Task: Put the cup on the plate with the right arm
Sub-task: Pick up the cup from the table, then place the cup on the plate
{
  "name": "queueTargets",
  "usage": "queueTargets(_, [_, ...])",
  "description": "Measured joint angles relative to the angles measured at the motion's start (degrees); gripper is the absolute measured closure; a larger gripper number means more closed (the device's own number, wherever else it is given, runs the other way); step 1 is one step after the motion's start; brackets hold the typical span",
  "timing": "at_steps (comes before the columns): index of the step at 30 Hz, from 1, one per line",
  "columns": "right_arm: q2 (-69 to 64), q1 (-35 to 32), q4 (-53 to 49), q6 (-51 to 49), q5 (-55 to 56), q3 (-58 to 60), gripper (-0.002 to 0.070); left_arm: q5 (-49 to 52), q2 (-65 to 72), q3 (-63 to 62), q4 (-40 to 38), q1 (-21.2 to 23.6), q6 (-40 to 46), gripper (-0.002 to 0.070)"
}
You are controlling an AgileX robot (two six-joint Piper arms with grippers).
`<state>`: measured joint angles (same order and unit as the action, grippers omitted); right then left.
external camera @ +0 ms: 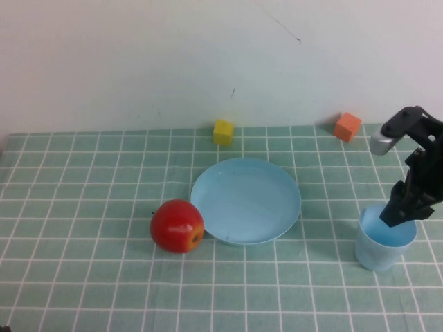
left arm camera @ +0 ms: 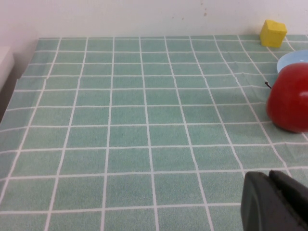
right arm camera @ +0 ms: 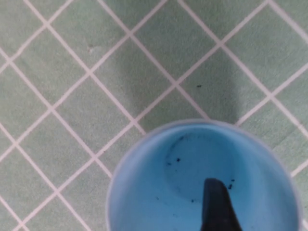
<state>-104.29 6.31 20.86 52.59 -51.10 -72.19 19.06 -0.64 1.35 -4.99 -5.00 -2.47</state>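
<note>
Taking the round light blue plastic plate (external camera: 246, 200) with its shallow raised rim as the landmark, the left gripper (left arm camera: 276, 202) shows only in the left wrist view as matte black finger bodies lying close together over the green tablecloth (external camera: 83, 207), a soft fabric crossed by thin white grid lines; whether its fingers are closed I cannot tell. Just left of the plate, touching its rim or nearly so, sits a glossy red apple (external camera: 177, 225) with a short dark stem. Behind the plate, near the pale wall, stands a small yellow cube (external camera: 223, 131), and further right an orange cube (external camera: 347, 126), both matte and sharp-edged. Well to the right of the plate stands the small light blue plastic tumbler cup (external camera: 383, 243), upright, smooth and slightly tapered. The black jointed right arm (external camera: 415, 149) reaches down to it, and the right gripper (external camera: 400, 211) is at the cup's mouth, one dark finger (right arm camera: 217, 204) inside the bowl; the other finger is not visible, so I cannot tell its grip.
</note>
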Motion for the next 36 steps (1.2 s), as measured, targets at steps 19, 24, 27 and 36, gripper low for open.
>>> queueTargets(19, [-5.5,5.3,6.6,-1.0,-0.2,-9.7,0.0657,0.0,0.0,0.0,0.0,0.0,0.0,0.0678])
queueTargets(24, [-8.5,12.4,8.0,-3.2,1.9,-20.2,0.0657,0.0,0.0,0.0,0.0,0.0,0.0,0.0678])
queueTargets(27, [-13.2,15.7,7.3,-5.7,2.3,-28.0,0.0657,0.0,0.0,0.0,0.0,0.0,0.0,0.0678])
queueTargets(36, [-28.7,17.7,-1.6,-13.9,-5.9,-45.2,0.0657,0.0,0.0,0.0,0.0,0.0,0.0,0.0678])
